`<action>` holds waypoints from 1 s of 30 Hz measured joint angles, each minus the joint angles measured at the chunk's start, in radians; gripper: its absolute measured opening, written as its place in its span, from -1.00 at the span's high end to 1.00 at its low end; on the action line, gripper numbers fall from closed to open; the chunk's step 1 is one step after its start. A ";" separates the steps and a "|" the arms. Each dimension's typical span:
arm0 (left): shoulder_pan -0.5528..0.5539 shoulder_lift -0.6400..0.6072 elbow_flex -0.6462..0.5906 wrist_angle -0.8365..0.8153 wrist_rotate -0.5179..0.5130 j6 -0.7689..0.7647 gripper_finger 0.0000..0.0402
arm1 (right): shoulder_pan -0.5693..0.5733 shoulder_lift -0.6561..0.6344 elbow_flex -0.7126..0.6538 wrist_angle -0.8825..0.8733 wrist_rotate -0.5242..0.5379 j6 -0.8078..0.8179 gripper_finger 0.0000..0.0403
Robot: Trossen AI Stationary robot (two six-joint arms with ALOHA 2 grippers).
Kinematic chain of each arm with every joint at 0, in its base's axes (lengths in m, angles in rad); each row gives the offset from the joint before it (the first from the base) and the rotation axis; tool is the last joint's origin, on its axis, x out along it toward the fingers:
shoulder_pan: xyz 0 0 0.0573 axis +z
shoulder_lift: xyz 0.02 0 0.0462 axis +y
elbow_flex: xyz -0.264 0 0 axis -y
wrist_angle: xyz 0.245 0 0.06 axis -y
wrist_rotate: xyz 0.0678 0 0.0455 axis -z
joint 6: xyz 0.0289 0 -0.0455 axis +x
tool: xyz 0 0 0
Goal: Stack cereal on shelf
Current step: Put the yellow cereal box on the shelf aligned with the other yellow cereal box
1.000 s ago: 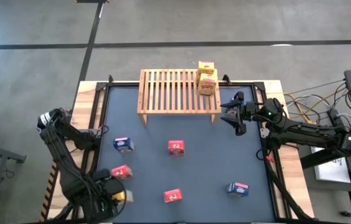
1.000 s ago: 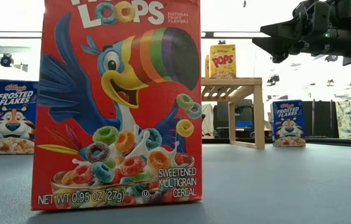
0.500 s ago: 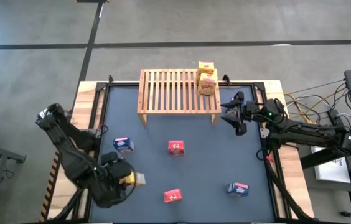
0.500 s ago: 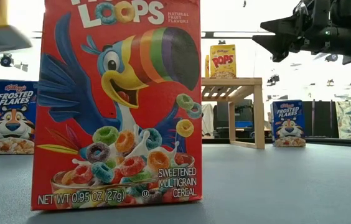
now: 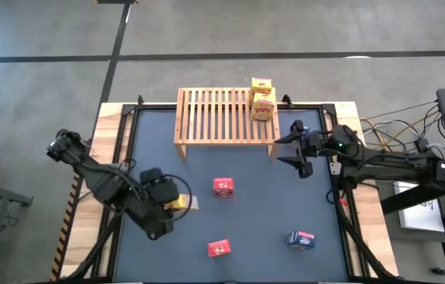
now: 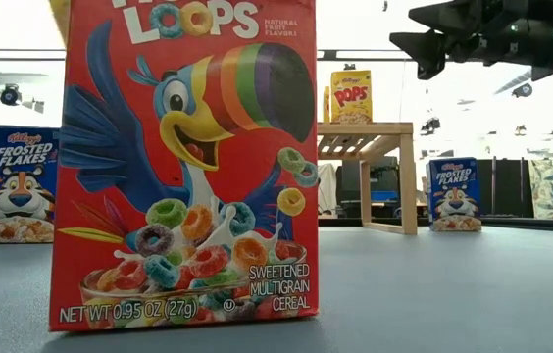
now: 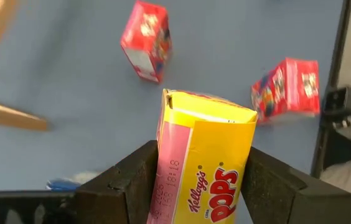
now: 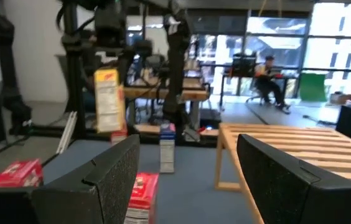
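Note:
My left gripper (image 5: 178,203) hangs over the mat's left-middle, shut on a yellow cereal box (image 7: 204,163). That box also shows in the right wrist view (image 8: 109,99). Two more yellow boxes (image 5: 262,101) stand on the right end of the wooden slatted shelf (image 5: 216,114). Two red boxes (image 5: 223,187) (image 5: 218,248) and a blue box (image 5: 302,239) stand on the mat. My right gripper (image 5: 292,150) is open and holds nothing, hovering just off the shelf's right front leg. My left gripper pinches the yellow box between its two fingers (image 7: 133,177), one on each opposite side, near the box's upper end (image 7: 191,186). The fingers come from above, pointing down. The box hangs upright below them, lifted clear of the mat.
A red Froot Loops box (image 6: 183,162) fills the low view's front, with blue Frosted Flakes boxes (image 6: 19,183) (image 6: 453,193) behind it. A blue box (image 8: 167,147) stands under my left arm. Bare mat lies between the red boxes and the shelf. Cables run along the table's right edge.
My left gripper has risen from the table's near-left corner with the yellow box and swung toward the far edge and the middle, carrying the box clear of the mat. My right gripper has risen slightly.

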 joint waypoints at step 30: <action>0.099 0.040 0.012 0.174 -0.188 0.245 0.07 | 0.333 0.651 0.332 0.113 0.127 -0.048 -0.28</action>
